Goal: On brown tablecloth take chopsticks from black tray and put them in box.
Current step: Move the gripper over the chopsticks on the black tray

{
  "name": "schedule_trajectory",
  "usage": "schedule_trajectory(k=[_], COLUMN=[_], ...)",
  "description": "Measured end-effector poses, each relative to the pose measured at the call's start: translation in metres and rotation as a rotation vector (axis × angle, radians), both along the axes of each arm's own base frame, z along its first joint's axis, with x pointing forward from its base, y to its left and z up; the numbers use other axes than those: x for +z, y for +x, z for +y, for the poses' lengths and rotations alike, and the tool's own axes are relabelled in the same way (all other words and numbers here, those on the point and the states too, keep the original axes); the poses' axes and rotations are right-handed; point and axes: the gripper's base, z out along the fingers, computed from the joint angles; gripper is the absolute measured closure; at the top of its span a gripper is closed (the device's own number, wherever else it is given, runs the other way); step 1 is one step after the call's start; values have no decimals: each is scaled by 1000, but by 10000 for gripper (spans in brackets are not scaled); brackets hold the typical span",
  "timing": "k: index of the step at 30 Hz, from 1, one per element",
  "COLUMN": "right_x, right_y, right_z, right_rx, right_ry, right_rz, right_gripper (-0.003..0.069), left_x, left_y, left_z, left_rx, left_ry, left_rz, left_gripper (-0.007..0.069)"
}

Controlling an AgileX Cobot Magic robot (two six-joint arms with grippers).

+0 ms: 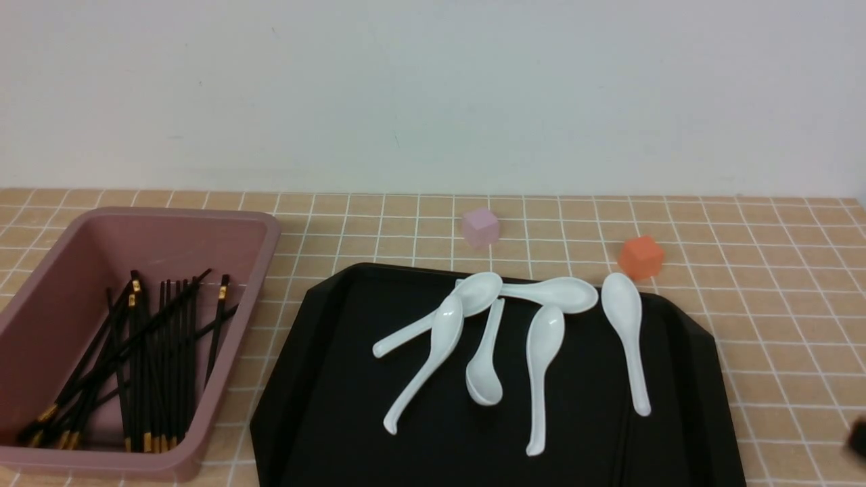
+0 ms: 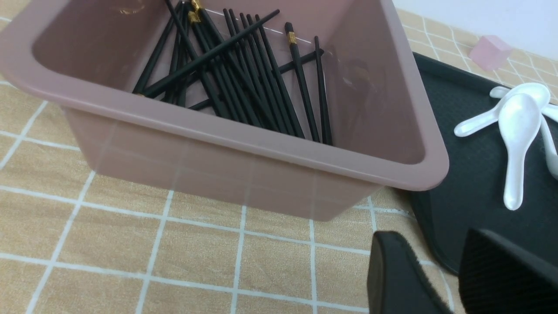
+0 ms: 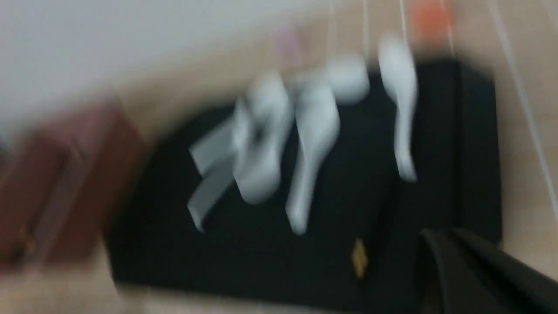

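Observation:
The pink-mauve box (image 1: 233, 223) stands at the left on the grid tablecloth (image 1: 379, 230) and holds several black chopsticks (image 1: 145, 352) with gold bands. In the left wrist view the chopsticks (image 2: 244, 78) lie inside the box (image 2: 261, 170). The black tray (image 1: 338, 406) is to its right. One chopstick, its gold band (image 3: 359, 258) showing, lies on the tray (image 3: 174, 244) near my right gripper (image 3: 462, 270), which is blurred. My left gripper (image 2: 431, 244) hangs open and empty over the cloth, beside the box's near corner and the tray's edge (image 2: 436, 209).
Several white ceramic spoons (image 1: 541, 352) lie across the far half of the tray. A small pink cube (image 1: 481, 227) and an orange cube (image 1: 640, 257) sit on the cloth beyond it. A white wall closes the back. A dark piece of the right arm (image 1: 858, 436) shows at the right edge.

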Motion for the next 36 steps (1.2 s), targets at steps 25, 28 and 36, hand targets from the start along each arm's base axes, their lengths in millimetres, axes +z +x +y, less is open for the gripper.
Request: schedule_trajectory(k=[25,28,36], right_x=[-90,-94,-121], right_y=[150,158,168], right_z=[108,112,117], right_rx=[-84,-111,-128], right_ry=[-261,-236,-270], right_rz=[599,583,647], right_gripper=[327,307,300], left_x=[0,0,0], left_y=[0,0,0], left_z=[0,0,0], left_rx=[0,0,0], left_ry=[0,0,0], left_rz=[0,0,0], left_gripper=[385,385,385])
